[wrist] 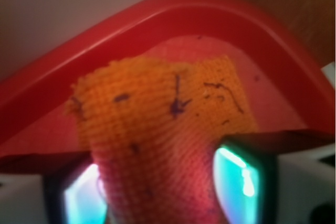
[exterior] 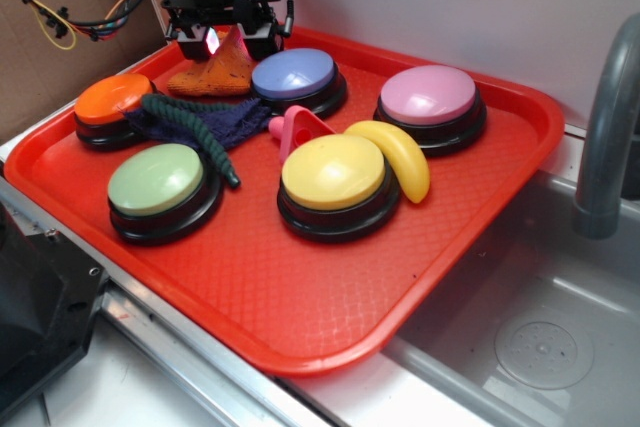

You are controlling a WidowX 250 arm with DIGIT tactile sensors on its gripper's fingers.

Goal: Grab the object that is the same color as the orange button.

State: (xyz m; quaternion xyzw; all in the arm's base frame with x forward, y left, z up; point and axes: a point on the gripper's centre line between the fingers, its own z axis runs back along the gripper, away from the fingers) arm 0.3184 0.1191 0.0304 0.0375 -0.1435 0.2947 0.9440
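Note:
The object, a small orange knitted cloth [exterior: 215, 72], lies at the back left of the red tray [exterior: 300, 287], with one corner pulled up into a peak. My gripper [exterior: 222, 42] is shut on that raised corner. In the wrist view the orange cloth [wrist: 152, 124] fills the middle and runs down between my two glowing pads [wrist: 239, 182], with the tray's back corner behind it. The orange button [exterior: 112, 102] sits at the tray's left edge, to the left of the cloth.
A dark purple-and-green knitted cloth [exterior: 190, 127] lies in front of the orange one. Blue [exterior: 295, 77], pink [exterior: 430, 102], yellow [exterior: 333, 177] and green [exterior: 158, 184] buttons stand on the tray, with a banana [exterior: 400, 152] and a pink toy [exterior: 300, 129]. A sink [exterior: 540, 347] and faucet [exterior: 605, 127] are at right.

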